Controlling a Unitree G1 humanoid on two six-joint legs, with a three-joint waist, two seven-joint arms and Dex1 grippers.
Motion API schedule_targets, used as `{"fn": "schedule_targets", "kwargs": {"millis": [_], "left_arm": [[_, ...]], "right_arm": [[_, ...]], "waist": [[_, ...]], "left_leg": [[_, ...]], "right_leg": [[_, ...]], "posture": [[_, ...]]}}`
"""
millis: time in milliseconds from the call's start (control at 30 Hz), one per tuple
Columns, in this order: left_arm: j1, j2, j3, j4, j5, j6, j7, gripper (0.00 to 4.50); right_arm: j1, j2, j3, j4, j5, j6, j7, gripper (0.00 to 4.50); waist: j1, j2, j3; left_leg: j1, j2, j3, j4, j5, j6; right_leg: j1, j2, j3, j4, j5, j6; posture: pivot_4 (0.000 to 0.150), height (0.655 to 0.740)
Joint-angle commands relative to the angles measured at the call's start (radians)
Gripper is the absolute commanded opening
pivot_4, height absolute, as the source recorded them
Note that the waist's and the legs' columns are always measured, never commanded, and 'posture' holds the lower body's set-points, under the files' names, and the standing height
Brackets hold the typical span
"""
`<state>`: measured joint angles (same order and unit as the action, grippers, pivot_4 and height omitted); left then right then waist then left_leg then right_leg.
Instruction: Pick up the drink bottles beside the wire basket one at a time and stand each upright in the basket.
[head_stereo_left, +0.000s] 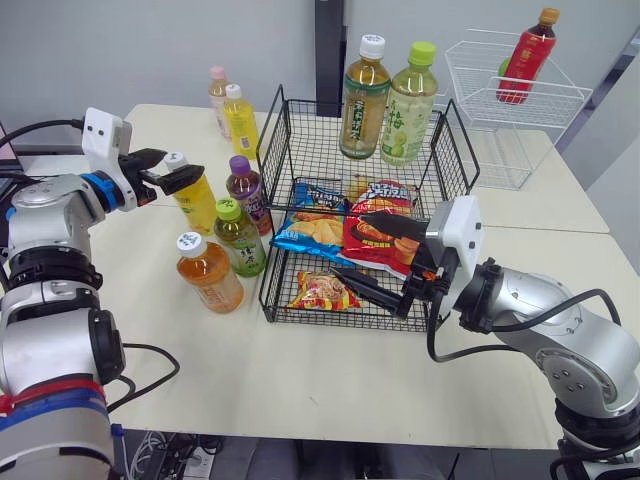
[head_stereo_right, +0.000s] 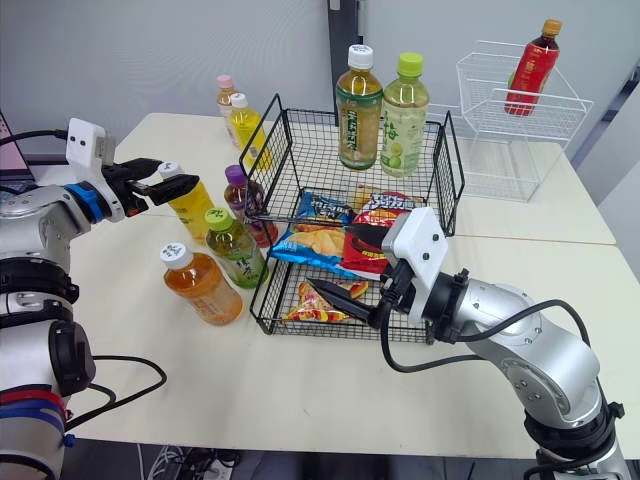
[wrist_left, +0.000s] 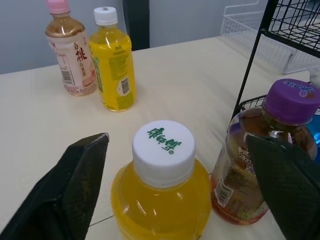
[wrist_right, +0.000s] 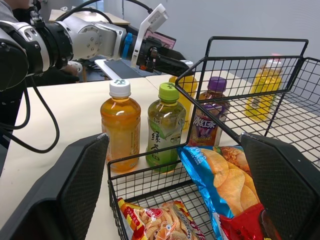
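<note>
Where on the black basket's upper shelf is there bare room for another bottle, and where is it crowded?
Upper shelf: bare mesh left of the white-capped bottle and green-capped bottle, and in front of them. Crowded: the lower shelf, packed with snack bags.

yellow drink bottle (wrist_left: 160, 205): clear glossy plastic; its cap (wrist_left: 163, 150): smooth white plastic; black wire basket (head_stereo_left: 272, 145): thin coated metal wire; chip bags (head_stereo_left: 375, 228): glossy crinkled film; table (head_stereo_left: 300, 380): smooth matt cream top; left gripper (wrist_left: 176, 140) fingers (wrist_left: 75, 185): matt black, faintly textured
</note>
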<state>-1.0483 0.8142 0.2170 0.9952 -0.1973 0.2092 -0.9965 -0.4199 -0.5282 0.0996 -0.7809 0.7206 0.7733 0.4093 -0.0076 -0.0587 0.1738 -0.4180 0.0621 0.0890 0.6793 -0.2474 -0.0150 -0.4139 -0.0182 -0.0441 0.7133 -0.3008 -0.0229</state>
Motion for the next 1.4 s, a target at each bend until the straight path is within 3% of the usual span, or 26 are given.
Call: {"fn": "schedule_targets", "kwargs": {"millis": [33,467,800,1100,1267,1400], "left_arm": [[-0.036,0.008,0.031,-0.004,-0.023,-0.028,0.006,4.49],[-0.102,-0.055,0.017,0.156,0.026,-0.139,0.125,4.49],[-0.107,-0.066,0.023,0.179,0.021,-0.148,0.121,1.38],[-0.098,-0.005,0.027,0.069,-0.005,-0.096,0.007,1.36],[-0.173,0.091,0.003,-0.083,-0.006,0.036,-0.086,1.36],[-0.35,0.109,-0.039,-0.09,0.016,0.125,-0.102,1.36]], "right_arm": [[-0.009,0.005,-0.013,-0.037,0.003,-0.012,-0.002,4.5],[-0.02,0.011,-0.012,-0.029,0.008,-0.012,0.001,4.5],[-0.014,0.008,-0.018,-0.041,0.012,-0.004,-0.009,4.5],[-0.011,0.002,-0.047,-0.056,0.021,-0.008,-0.028,4.5],[0.023,-0.053,-0.142,-0.084,0.081,0.004,-0.012,4.5],[0.063,-0.123,-0.221,-0.098,0.136,0.016,0.005,4.5]], "waist": [[0.0,0.0,0.0],[0.002,0.0,0.0],[0.001,0.0,0.0],[0.0,0.0,0.0],[-0.001,-0.002,0.002],[0.01,-0.004,0.003]], "left_leg": [[0.0,0.0,0.0,0.0,0.0,0.0],[0.0,0.0,0.0,0.0,0.0,0.0],[0.0,0.0,0.0,0.0,0.0,0.0],[0.0,0.0,0.0,0.0,0.0,0.0],[-0.002,0.0,0.0,0.0,0.0,-0.001],[-0.003,0.0,-0.001,0.0,0.0,0.0]], "right_leg": [[0.0,0.0,0.0,0.0,0.0,0.0],[0.0,0.0,0.0,0.0,0.0,0.0],[0.0,0.0,0.0,0.0,0.0,0.0],[0.0,0.0,0.0,0.0,0.0,0.0],[-0.002,0.0,0.0,0.0,0.0,0.0],[-0.001,0.0,-0.001,-0.001,0.0,0.0]], "posture": [[0.15,0.74],[0.15,0.74],[0.15,0.74],[0.15,0.74],[0.15,0.74],[0.15,0.74]]}}
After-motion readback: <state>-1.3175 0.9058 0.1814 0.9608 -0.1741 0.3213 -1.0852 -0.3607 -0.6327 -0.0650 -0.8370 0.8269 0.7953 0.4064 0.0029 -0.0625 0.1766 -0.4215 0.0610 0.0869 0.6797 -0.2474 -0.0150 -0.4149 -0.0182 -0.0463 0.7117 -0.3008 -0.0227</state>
